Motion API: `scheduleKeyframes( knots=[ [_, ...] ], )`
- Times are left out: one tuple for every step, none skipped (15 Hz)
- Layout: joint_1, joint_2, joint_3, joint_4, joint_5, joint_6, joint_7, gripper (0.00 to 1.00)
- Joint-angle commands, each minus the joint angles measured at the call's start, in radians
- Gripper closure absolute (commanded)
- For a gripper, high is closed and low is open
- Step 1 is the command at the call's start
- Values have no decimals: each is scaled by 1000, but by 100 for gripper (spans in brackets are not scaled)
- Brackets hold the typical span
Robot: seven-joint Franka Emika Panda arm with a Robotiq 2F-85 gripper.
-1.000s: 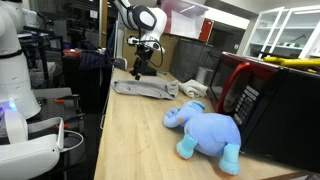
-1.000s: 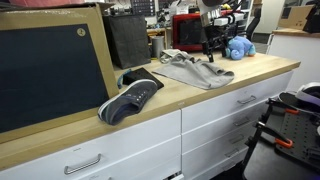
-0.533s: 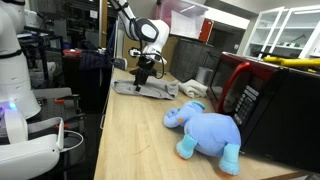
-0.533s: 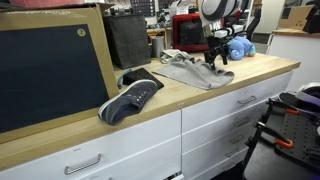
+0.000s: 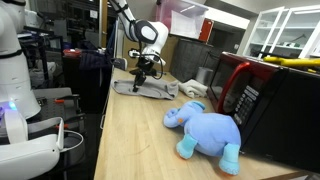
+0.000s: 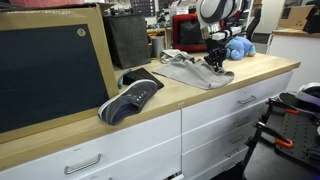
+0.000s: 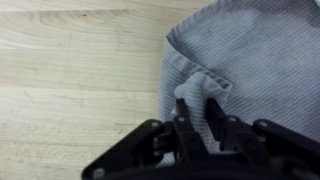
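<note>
Lying crosswise on counter [image 5: 140, 140], grey cloth [image 5: 160, 89]

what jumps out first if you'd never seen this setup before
The big blue plush elephant lying on the wooden counter beside the red microwave grabs the eye first. Further back, the gripper pinches a fold at the edge of a grey cloth. In an exterior view, a dark sneaker sits near the counter's front edge.
</note>
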Motion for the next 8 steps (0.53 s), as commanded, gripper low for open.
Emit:
scheduleKeyframes(
  knots=[
    [23, -27, 3, 13, -36, -23, 33, 99],
    [28, -27, 0, 20, -61, -21, 32, 100],
    [32, -26, -4, 27, -91, -20, 31, 100],
    [34, -24, -8, 37, -125, -18, 36, 100],
    [34, -22, -11, 45, -159, -16, 41, 99],
    [33, -20, -15, 52, -197, -11, 42, 99],
    [32, -16, -19, 58, -233, -7, 44, 99],
    [31, -15, -23, 60, -264, -5, 42, 99]
  ],
)
